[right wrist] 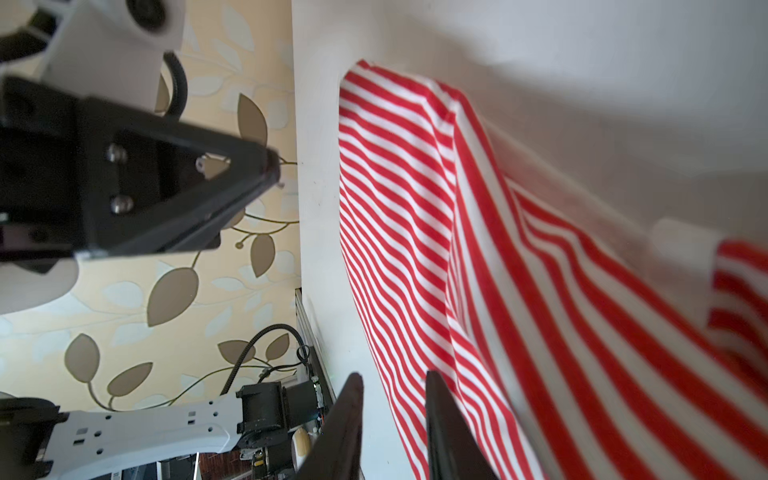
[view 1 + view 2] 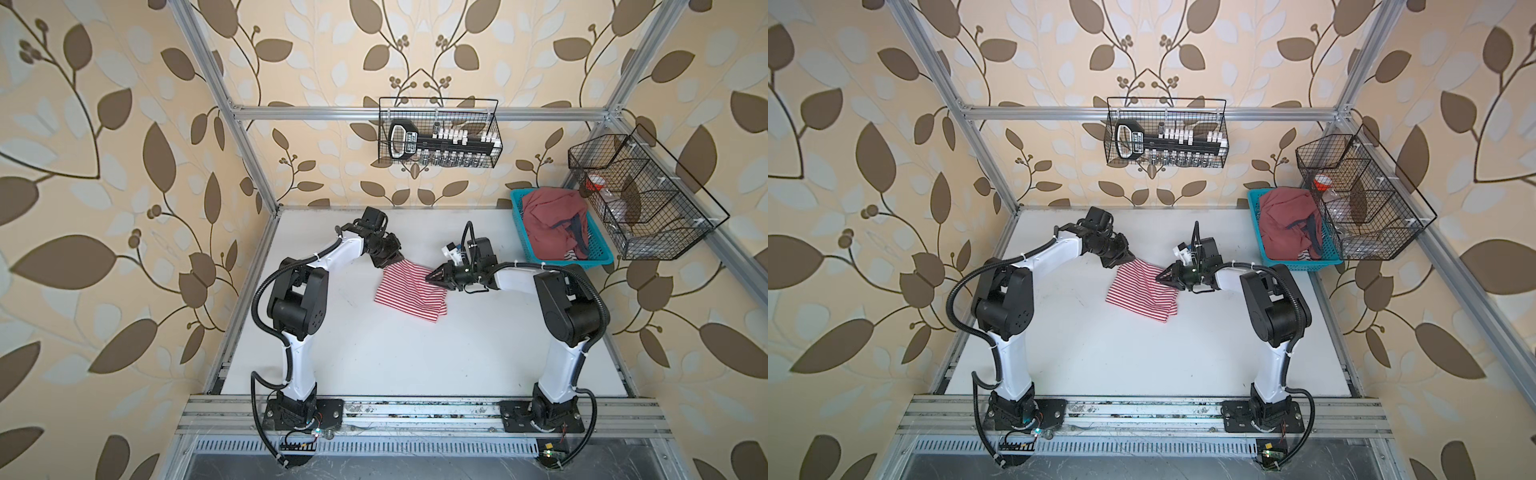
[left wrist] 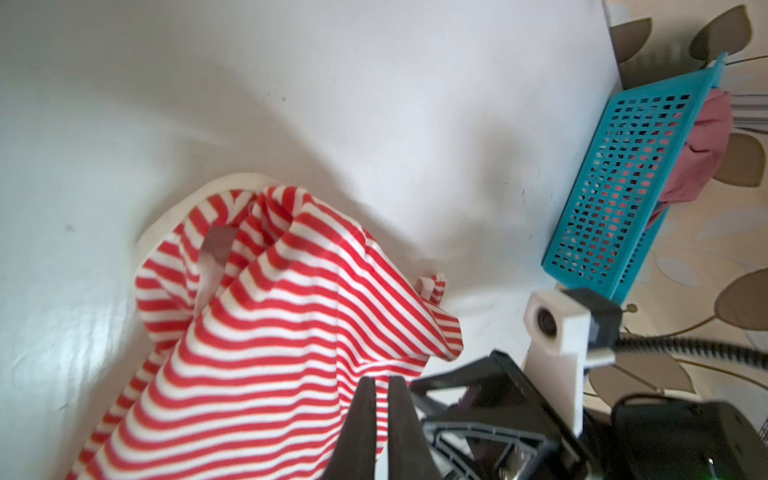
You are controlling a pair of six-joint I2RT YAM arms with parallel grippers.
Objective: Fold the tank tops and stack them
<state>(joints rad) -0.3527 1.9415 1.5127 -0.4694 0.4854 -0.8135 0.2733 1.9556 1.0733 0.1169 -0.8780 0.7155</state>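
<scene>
Both top views show the table with a blue plastic basket at its far right corner. The basket is heaped with a dusty red tank top with dark trim, and a scrap of striped cloth peeks out at its near edge. Just beyond, on the right frame, hangs a black wire basket split into compartments, with something orange-capped in the farthest one, too small to name. Farther still, on the back rail, a second wire basket holds black-and-white items I cannot identify. The striped tank top lies folded near the middle of the table, between the two arms. Its far left corner lies below the left claw, which the left wrist view shows almost closed above the cloth. The right claw sits at the top's far right edge. In the right wrist view it is spread a little, with bare table showing in the gap and cloth just beside one finger. Folded, the top is close to square, so no long axis stands out. Its stripes slant roughly alongside its near edge.
</scene>
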